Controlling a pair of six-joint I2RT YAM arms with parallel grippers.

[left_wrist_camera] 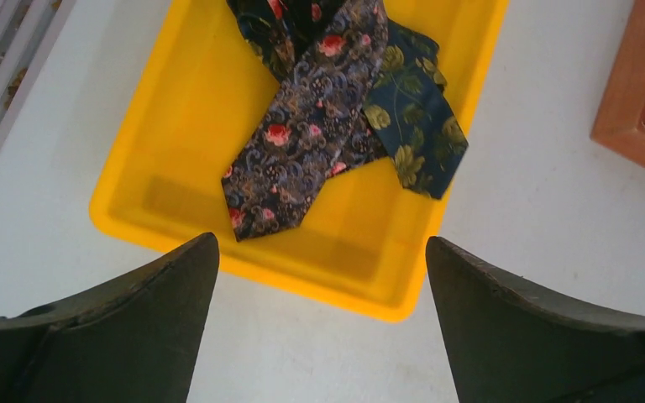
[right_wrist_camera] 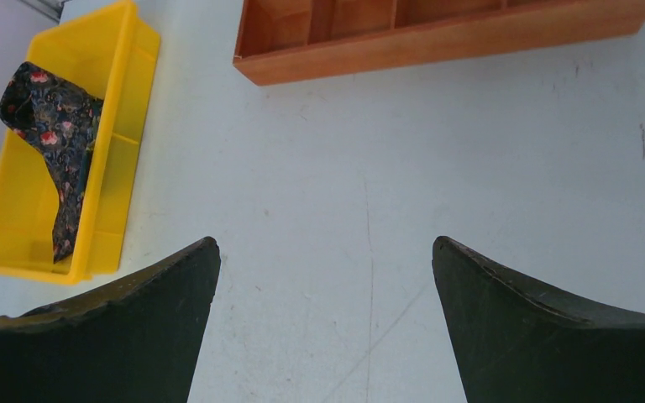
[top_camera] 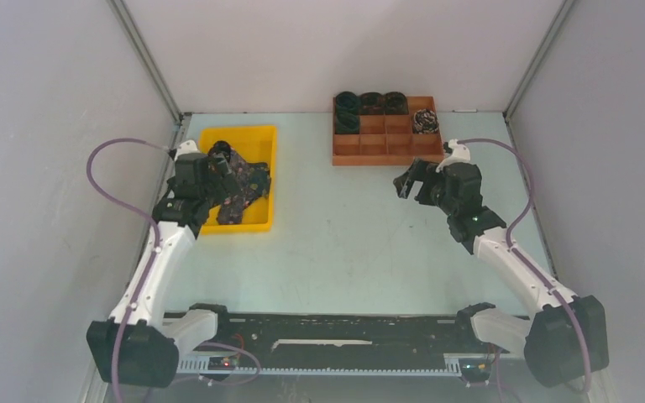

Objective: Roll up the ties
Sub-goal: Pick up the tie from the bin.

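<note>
Ties (left_wrist_camera: pixel 319 143) lie unrolled and crossed in a yellow tray (left_wrist_camera: pixel 159 201) at ten o'clock on the table (top_camera: pixel 344 235). The left pincer (left_wrist_camera: pixel 321 242), spread wide and empty, hangs over the tray's near rim. Right pincer (right_wrist_camera: pixel 324 243) (equally spread, empty) hangs above bare table. Only the top view shows rolled coils (top_camera: pixel 371 102) in the wooden box (top_camera: pixel 386 159) at one o'clock; there the left arm (top_camera: pixel 155 262) hides part of the tray.

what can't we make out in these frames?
- Top view: left arm covers part of the loose ties in the yellow bin; count unclear.
- Left wrist: the ties' upper ends cut off by the top edge.
- Both wrist views: wooden tray cropped by the frame edge; its rolled ties unseen.
- Top view: rolled ties too small to read patterns.
</note>
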